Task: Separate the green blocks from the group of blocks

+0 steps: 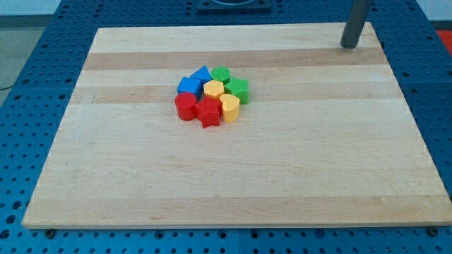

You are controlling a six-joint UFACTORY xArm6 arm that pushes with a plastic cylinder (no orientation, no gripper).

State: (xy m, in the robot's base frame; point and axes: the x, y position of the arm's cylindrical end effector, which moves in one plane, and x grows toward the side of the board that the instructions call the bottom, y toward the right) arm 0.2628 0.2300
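Note:
A tight cluster of blocks sits a little above the middle of the wooden board (233,176). A green round block (221,74) is at its top and a green star block (238,89) is at its right edge. A blue triangular block (201,73) and a blue block (188,86) are at the upper left. A yellow hexagon block (213,89) is in the middle and a yellow heart block (229,108) is at the lower right. A red round block (186,106) and a red star block (209,111) are at the bottom. My tip (349,45) rests near the board's top right corner, far from the cluster.
The board lies on a blue perforated table (42,63). The board's edges are near the view's borders on all sides.

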